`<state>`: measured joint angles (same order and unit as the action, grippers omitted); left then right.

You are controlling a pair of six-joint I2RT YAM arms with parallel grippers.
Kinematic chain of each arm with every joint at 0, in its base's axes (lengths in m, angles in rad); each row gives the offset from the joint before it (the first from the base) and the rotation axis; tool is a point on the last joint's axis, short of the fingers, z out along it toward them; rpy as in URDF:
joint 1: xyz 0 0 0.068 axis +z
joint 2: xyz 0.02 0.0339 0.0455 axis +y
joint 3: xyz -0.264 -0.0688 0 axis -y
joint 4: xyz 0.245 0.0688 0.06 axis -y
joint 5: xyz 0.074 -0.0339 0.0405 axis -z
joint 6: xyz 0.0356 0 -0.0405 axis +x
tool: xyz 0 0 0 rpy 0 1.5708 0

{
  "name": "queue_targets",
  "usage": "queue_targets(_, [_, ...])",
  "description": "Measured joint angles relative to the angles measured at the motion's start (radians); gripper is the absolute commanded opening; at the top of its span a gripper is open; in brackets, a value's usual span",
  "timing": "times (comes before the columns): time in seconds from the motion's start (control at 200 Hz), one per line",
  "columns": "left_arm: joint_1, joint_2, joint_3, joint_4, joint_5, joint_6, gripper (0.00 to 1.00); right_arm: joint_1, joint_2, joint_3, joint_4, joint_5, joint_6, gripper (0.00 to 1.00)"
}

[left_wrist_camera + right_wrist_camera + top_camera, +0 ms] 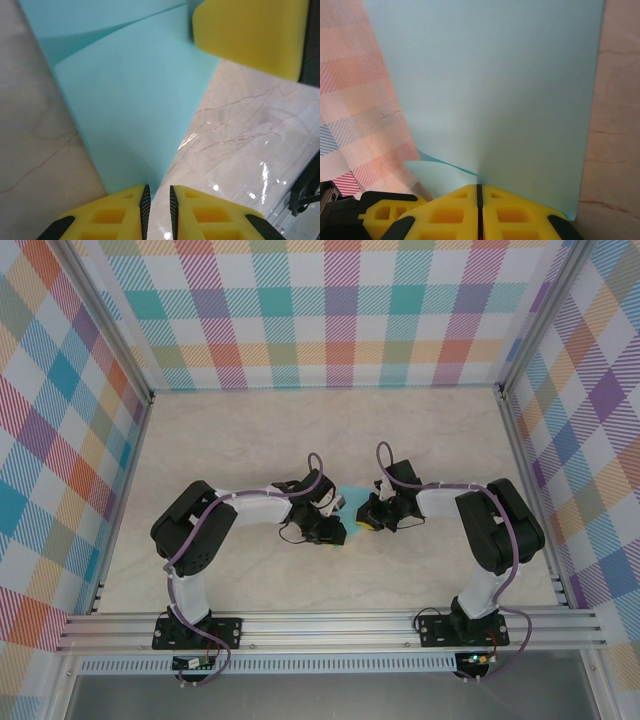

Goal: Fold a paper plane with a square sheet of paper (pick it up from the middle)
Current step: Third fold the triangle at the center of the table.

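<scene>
- Tearing is the first risk: the right gripper point(479, 192) is closed tight on the near edge of the sheet of paper point(495, 85). Any pull by the arms in opposite directions would strain the thin sheet there.
- Slipping is the second: the left gripper point(159, 200) has its fingers a slit apart, with table point(250, 440) showing between them. The sheet's pointed end is probably not pinched and could sag off line.
- In the top view the sheet spans between the two grippers, mid-table.
- In the left wrist view the pointed tip meets the slit beside one inner pad, and a fold edge crosses the far end.
</scene>
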<state>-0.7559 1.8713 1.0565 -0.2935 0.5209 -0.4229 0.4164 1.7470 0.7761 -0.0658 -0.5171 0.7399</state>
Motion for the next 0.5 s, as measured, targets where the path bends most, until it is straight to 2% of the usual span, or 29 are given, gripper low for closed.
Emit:
queue_targets(0.29, [0.000, -0.022, 0.015, -0.053, -0.003, -0.007, 0.23, 0.000, 0.000, 0.004, -0.006, 0.004, 0.000, 0.08])
queue_targets(0.5, [0.000, -0.029, 0.027, -0.023, 0.055, -0.037, 0.24, 0.000, 0.000, 0.004, -0.006, 0.004, 0.000, 0.08])
